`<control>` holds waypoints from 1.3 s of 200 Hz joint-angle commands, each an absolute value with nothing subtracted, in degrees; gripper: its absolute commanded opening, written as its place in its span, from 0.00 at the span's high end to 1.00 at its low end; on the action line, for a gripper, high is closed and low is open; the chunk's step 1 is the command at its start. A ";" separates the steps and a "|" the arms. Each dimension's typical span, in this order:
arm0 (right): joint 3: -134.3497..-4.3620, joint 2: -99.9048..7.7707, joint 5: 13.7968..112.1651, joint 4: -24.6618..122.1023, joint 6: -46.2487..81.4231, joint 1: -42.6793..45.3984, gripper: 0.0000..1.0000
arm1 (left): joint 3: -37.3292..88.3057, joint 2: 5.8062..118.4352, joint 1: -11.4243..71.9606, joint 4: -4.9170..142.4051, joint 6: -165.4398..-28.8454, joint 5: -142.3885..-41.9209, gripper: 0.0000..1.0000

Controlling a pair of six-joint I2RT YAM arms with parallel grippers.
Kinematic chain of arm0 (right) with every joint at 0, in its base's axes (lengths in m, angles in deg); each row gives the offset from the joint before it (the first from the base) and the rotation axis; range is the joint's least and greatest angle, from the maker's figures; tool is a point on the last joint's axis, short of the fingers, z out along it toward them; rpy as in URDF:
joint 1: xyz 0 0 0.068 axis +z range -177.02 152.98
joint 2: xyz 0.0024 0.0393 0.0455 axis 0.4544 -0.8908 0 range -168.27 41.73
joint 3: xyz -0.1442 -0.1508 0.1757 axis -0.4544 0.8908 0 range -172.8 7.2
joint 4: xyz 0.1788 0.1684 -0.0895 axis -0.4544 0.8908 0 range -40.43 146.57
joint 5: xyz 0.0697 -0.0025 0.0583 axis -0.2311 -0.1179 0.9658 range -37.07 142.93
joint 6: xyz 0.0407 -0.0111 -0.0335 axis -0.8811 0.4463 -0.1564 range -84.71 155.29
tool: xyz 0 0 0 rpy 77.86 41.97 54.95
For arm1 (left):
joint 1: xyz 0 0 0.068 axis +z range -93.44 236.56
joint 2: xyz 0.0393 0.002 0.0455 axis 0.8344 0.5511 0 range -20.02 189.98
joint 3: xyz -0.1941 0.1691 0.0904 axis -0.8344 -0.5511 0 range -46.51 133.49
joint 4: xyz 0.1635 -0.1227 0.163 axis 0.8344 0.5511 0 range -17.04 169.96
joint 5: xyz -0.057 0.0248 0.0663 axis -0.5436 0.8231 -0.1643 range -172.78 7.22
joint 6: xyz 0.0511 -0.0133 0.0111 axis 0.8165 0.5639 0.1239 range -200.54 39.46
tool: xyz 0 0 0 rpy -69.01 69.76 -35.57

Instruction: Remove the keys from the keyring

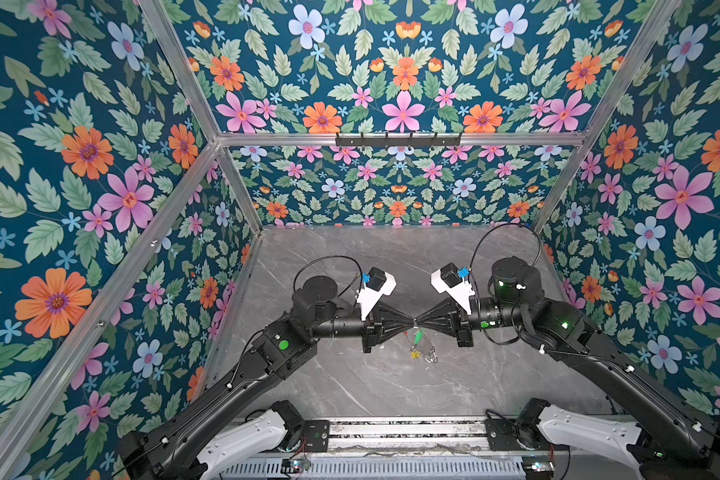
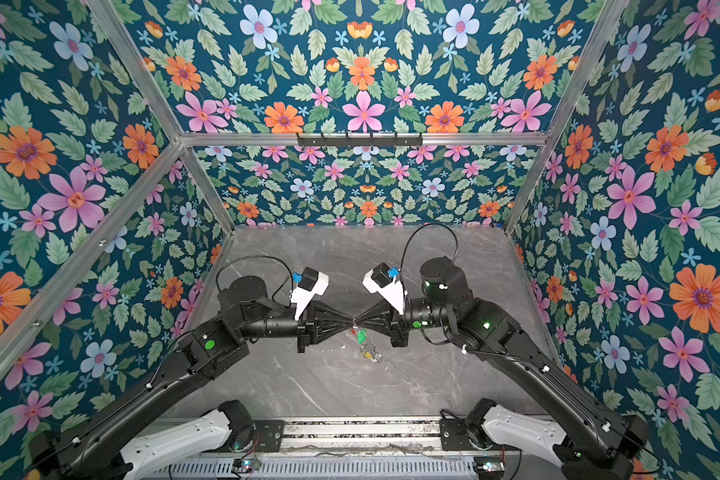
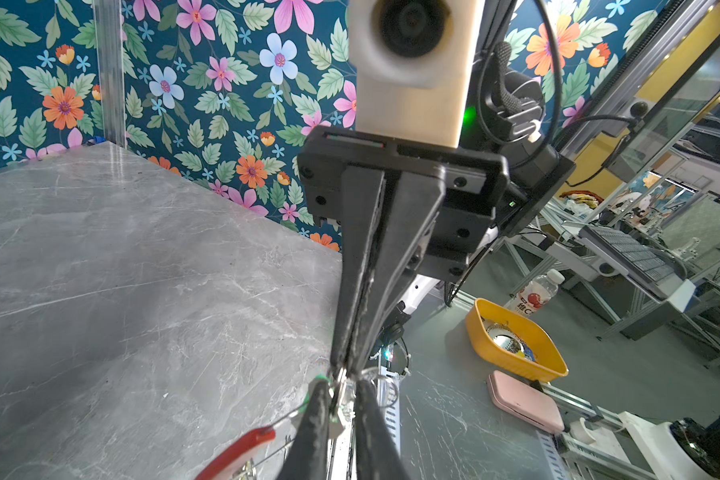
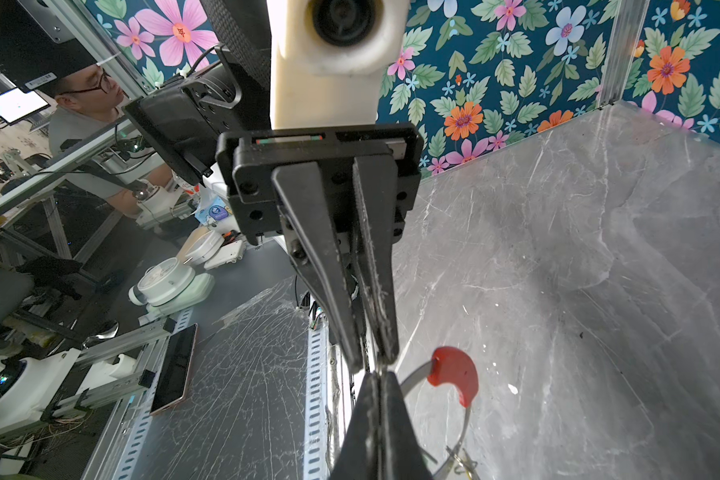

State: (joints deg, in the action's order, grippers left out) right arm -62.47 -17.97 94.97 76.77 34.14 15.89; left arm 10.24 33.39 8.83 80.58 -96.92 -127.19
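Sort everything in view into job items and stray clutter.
Job: keyring, green-tagged key, yellow-tagged key, left tool, right tool.
Lying about: yellow tray, pink case, drink bottle, phone.

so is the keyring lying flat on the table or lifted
lifted: the right hand is shut on the keyring, whose red sleeve hangs clear of the table. whether the keys touch it, cannot tell

I find the left gripper (image 1: 410,321) and right gripper (image 1: 417,321) tip to tip above the middle of the table (image 1: 350,257), keyring (image 4: 454,374) and keys (image 1: 420,336) dangling below them; open marble runs toward the far edge and far corners.
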 commanded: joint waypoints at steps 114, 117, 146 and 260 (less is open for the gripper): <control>-62.25 -17.50 92.84 73.90 32.17 15.95 0.90 | 8.78 32.52 8.58 75.91 -97.84 -127.55 1.00; -62.03 -17.26 92.30 73.45 31.87 15.91 0.85 | 8.52 32.37 8.59 75.48 -97.97 -127.19 1.00; -58.40 -13.11 84.56 68.43 28.97 15.93 0.48 | 5.62 30.58 8.54 69.74 -101.15 -122.57 1.00; -41.06 -7.99 80.88 49.75 23.99 16.37 0.35 | 3.86 29.90 8.48 64.05 -105.75 -111.61 1.00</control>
